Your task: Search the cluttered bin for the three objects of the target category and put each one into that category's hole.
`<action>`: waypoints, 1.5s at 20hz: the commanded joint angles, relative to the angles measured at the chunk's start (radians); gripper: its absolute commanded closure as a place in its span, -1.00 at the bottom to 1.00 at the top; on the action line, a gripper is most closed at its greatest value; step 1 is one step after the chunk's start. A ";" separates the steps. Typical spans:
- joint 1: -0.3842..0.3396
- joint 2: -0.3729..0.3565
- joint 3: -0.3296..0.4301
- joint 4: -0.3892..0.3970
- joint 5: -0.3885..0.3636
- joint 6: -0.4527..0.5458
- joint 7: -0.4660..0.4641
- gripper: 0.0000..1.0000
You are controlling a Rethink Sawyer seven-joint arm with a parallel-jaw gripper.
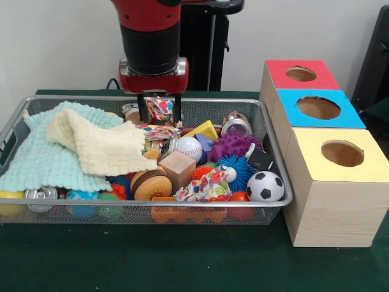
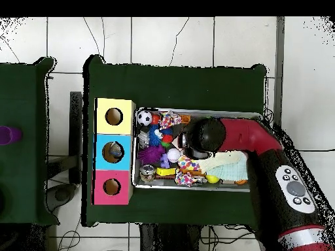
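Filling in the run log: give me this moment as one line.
gripper: open, over bin's middle, above the toys | holes: red, blue, yellow | towels cover bin's left

- My arm (image 1: 150, 27) is glossy red at the top, with a wide black cylindrical band beneath it.
- Below that sits a red collar edged in silver at its corners.
- Two thin black fingers (image 1: 143, 108) hang from my gripper (image 1: 160, 109).
- From overhead, my red link (image 2: 252, 137) meets a black section carrying a grey oval button panel (image 2: 292, 185).
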 commanded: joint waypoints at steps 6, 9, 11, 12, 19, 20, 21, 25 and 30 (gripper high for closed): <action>0.038 0.114 0.010 -0.175 -0.165 -0.072 -0.151 -1.00; 0.032 0.150 0.021 -0.205 -0.188 -0.097 -0.171 -1.00; 0.026 0.170 0.027 -0.221 -0.198 -0.104 -0.182 -1.00; 0.023 0.180 0.031 -0.229 -0.205 -0.112 -0.189 -1.00; -0.011 0.267 0.063 -0.282 -0.239 -0.155 -0.251 -1.00; -0.014 0.273 0.065 -0.285 -0.241 -0.157 -0.253 -1.00; -0.020 0.283 0.069 -0.287 -0.244 -0.161 -0.262 -1.00; -0.032 0.328 0.077 -0.304 -0.236 -0.140 -0.282 -1.00; -0.037 0.393 0.093 -0.342 -0.230 -0.110 -0.317 -1.00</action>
